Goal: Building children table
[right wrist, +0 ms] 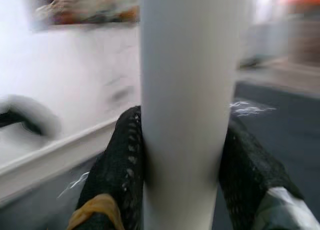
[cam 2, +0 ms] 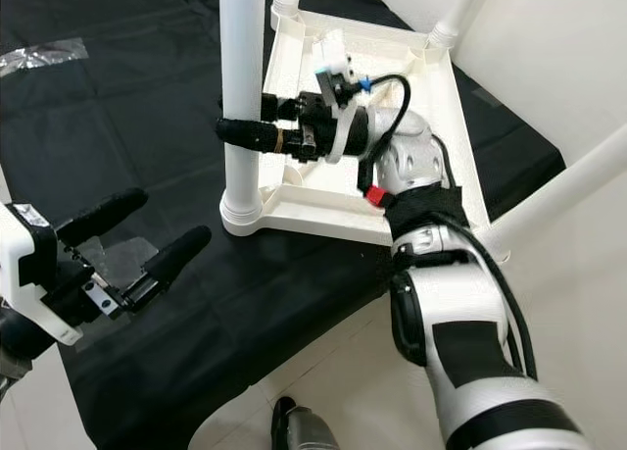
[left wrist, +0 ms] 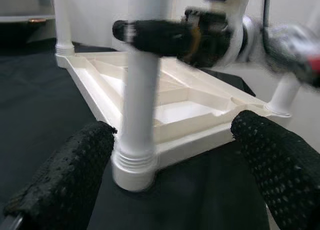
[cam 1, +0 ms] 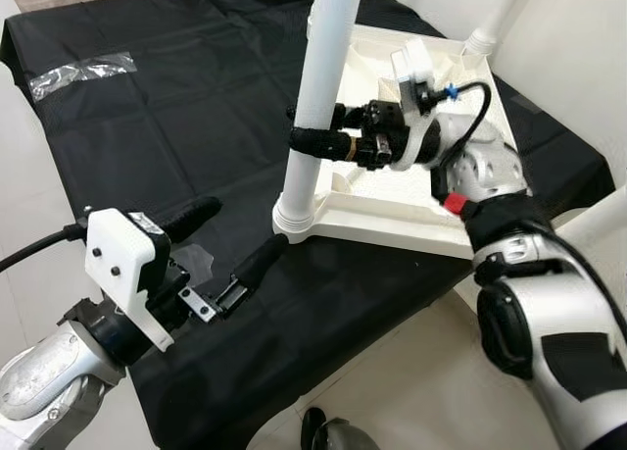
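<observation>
Left end effector [cam 1: 227, 246] spread above black cloth [cam 1: 147, 126], right end effector [cam 2: 240, 125] clamping table leg [cam 2: 241, 87]

You have the upturned tabletop [cam 1: 392, 210] lying on the cloth-covered table [cam 1: 147, 126], toward its right edge. The near-left leg [cam 1: 318, 87] stands upright in its corner socket. The right gripper [cam 1: 312, 126] reaches in from the right, its fingers on either side of that leg. The left gripper [cam 1: 235, 236] sits before and left of the tabletop, apart from it.
</observation>
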Robot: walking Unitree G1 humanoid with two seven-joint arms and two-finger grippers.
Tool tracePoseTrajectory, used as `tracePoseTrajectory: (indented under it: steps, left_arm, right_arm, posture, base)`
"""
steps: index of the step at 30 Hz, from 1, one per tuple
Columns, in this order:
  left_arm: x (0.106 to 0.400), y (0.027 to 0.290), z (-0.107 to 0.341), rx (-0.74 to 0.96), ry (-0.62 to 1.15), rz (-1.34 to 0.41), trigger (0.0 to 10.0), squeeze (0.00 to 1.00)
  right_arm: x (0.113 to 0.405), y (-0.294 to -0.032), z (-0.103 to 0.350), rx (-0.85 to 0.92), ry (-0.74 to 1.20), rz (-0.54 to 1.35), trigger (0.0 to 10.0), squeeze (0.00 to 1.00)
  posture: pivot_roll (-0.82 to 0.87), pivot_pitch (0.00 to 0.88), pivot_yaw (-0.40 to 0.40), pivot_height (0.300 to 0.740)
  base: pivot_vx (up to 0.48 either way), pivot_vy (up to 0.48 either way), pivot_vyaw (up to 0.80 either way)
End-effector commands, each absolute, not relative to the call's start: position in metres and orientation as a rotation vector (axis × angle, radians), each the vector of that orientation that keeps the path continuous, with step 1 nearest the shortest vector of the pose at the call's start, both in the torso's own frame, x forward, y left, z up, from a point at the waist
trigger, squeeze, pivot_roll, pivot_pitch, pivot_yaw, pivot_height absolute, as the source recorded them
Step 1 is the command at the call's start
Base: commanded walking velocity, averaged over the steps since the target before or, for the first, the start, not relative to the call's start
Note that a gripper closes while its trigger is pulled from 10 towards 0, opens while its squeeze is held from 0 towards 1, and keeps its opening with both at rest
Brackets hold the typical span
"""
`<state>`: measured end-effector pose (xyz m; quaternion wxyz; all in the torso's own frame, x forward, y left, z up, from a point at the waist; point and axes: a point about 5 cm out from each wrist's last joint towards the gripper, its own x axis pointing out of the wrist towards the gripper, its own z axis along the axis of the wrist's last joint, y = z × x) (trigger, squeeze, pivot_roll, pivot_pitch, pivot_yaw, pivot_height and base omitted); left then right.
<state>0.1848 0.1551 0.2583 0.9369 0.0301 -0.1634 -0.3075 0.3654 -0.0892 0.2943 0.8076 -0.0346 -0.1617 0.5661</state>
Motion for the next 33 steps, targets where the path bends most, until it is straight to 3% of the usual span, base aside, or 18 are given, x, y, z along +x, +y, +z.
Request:
tracePoseTrajectory:
  steps: [1, 3, 5, 14, 15, 16, 17, 20, 21, 31, 33]
  left_arm:
    - [0.180, 0.152, 0.258, 0.076, -0.329, -0.654, 10.0, 0.00]
    - [0.183, 0.155, 0.263, 0.080, -0.354, -0.646, 10.0, 0.00]
    - [0.185, 0.155, 0.265, 0.075, -0.366, -0.644, 10.0, 0.00]
    - [0.198, 0.149, 0.264, 0.071, -0.399, -0.671, 10.0, 0.00]
    - [0.199, 0.149, 0.264, 0.071, -0.400, -0.673, 10.0, 0.00]
    - [0.199, 0.149, 0.264, 0.071, -0.400, -0.673, 10.0, 0.00]
    - [0.199, 0.149, 0.264, 0.071, -0.400, -0.672, 10.0, 0.00]
    - [0.199, 0.149, 0.264, 0.071, -0.400, -0.672, 10.0, 0.00]
    - [0.200, 0.149, 0.264, 0.069, -0.401, -0.677, 10.0, 0.00]
    - [0.199, 0.150, 0.259, 0.063, -0.385, -0.672, 10.0, 0.00]
    - [0.198, 0.152, 0.256, 0.063, -0.372, -0.656, 10.0, 0.00]
  right_arm:
    - [0.372, -0.094, 0.264, -0.118, -0.165, 1.002, 0.0, 0.00]
    - [0.326, -0.063, 0.194, -0.143, 0.027, 0.771, 0.0, 0.00]
    - [0.311, -0.055, 0.181, -0.136, 0.056, 0.713, 0.0, 0.00]
    - [0.335, -0.038, 0.215, -0.204, -0.083, 0.754, 0.0, 0.00]
    - [0.334, -0.037, 0.219, -0.196, -0.088, 0.745, 3.9, 0.00]
    - [0.333, -0.038, 0.221, -0.200, -0.088, 0.737, 3.9, 0.00]
    - [0.329, -0.038, 0.222, -0.208, -0.085, 0.708, 10.0, 0.00]
    - [0.327, -0.041, 0.225, -0.210, -0.089, 0.688, 10.0, 0.00]
    - [0.326, -0.046, 0.235, -0.185, -0.117, 0.710, 10.0, 1.00]
    - [0.330, -0.061, 0.272, -0.067, -0.273, 1.079, 10.0, 1.00]
    - [0.324, -0.073, 0.274, -0.133, -0.247, 1.339, 10.0, 1.00]
  posture:
    - [0.18, 0.279, -0.159, 0.740]
    - [0.17, 0.264, -0.144, 0.740]
    - [0.16, 0.253, -0.138, 0.740]
    - [0.13, 0.183, -0.152, 0.740]
    - [0.13, 0.177, -0.149, 0.740]
    - [0.13, 0.178, -0.149, 0.740]
    - [0.13, 0.177, -0.146, 0.740]
    - [0.12, 0.176, -0.143, 0.740]
    - [0.12, 0.182, -0.137, 0.740]
    - [0.13, 0.200, -0.140, 0.740]
    - [0.14, 0.213, -0.147, 0.740]
  base:
    - [0.000, 0.000, 0.00]
    - [0.000, 0.000, 0.00]
    - [0.000, 0.000, 0.00]
    - [0.000, 0.000, 0.00]
    - [0.000, 0.000, 0.00]
    - [0.000, 0.000, 0.00]
    - [0.000, 0.000, 0.00]
    - [0.000, 0.000, 0.00]
    - [0.000, 0.000, 0.00]
    - [0.000, 0.000, 0.00]
    - [0.000, 0.000, 0.00]
